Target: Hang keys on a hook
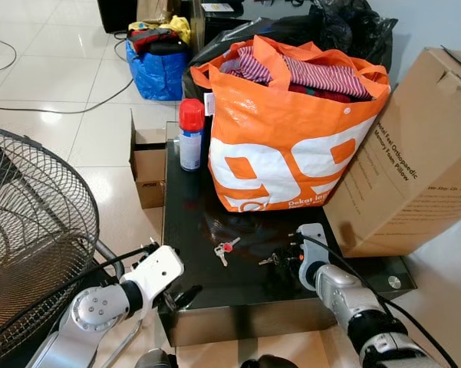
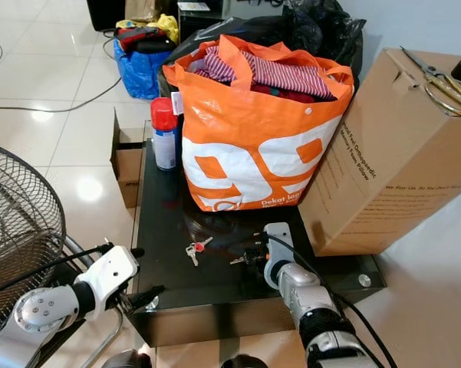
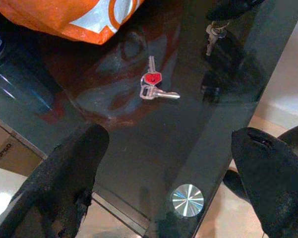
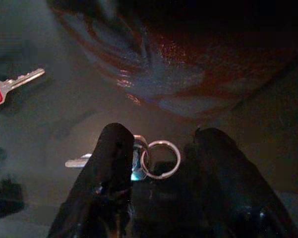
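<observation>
Now my right gripper (image 4: 156,163) sits low on the black glass table (image 1: 192,222), fingers straddling a key ring (image 4: 160,159) — not yet closed on it. Red-tagged keys (image 1: 225,249) lie nearby; my left gripper (image 3: 168,163) hovers open — spare.

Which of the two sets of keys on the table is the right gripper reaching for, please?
The plain silver keys, lying between the right gripper's open fingers. The other set, with the red head, lies apart.

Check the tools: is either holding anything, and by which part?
Right tool straddles the plain keys at their ring on the glass table; it is not yet gripping. Left tool is open, holding nothing.
</observation>
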### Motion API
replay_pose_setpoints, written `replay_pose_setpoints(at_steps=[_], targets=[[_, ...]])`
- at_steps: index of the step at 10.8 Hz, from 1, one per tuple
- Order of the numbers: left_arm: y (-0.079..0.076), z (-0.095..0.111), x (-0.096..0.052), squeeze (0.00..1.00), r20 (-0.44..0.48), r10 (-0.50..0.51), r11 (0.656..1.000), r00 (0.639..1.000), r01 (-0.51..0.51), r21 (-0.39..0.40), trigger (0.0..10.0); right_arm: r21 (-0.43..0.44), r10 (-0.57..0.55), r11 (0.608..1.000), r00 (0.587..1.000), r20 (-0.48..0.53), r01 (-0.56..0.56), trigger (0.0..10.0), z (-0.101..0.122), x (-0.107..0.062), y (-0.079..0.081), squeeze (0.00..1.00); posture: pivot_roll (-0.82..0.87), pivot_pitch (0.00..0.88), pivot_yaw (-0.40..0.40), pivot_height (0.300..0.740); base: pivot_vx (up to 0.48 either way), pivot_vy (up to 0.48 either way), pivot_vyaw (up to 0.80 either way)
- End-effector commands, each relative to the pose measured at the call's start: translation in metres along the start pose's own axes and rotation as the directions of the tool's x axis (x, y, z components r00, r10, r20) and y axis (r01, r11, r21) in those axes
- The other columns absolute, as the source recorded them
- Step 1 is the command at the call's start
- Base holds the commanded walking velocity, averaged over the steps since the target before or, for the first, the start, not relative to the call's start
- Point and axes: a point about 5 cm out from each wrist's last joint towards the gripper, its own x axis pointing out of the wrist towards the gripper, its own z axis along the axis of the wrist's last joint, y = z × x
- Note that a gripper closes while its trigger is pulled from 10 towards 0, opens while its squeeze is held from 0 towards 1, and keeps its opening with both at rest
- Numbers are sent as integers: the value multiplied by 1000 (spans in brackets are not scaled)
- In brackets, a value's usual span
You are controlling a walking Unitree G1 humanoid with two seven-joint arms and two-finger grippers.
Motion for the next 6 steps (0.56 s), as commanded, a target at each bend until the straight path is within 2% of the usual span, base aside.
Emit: replay_pose_setpoints(at_steps=[1,2,4,6], targets=[[-1,3,-1,0,8,-6,1000,1000,6,8,10000,-16,-16,1000,1000,-5,16,10000,1,0,-4,922,-21,101,-127,740,0,0,0],[-1,4,-1,0,9,-7,1000,1000,7,10,10000,-13,21,1000,1000,-7,-21,10000,3,0,-4,0,-20,101,-126,740,0,0,0],[0,4,-2,0,7,-14,1000,1000,14,12,10000,-47,135,989,990,-48,-137,10000,2,0,-1,0,-21,103,-123,740,0,0,0],[0,4,-2,0,6,-16,1000,1000,16,12,10000,-61,176,982,981,-77,-181,10000,-3,-1,-3,0,-17,103,-125,740,0,0,0]])
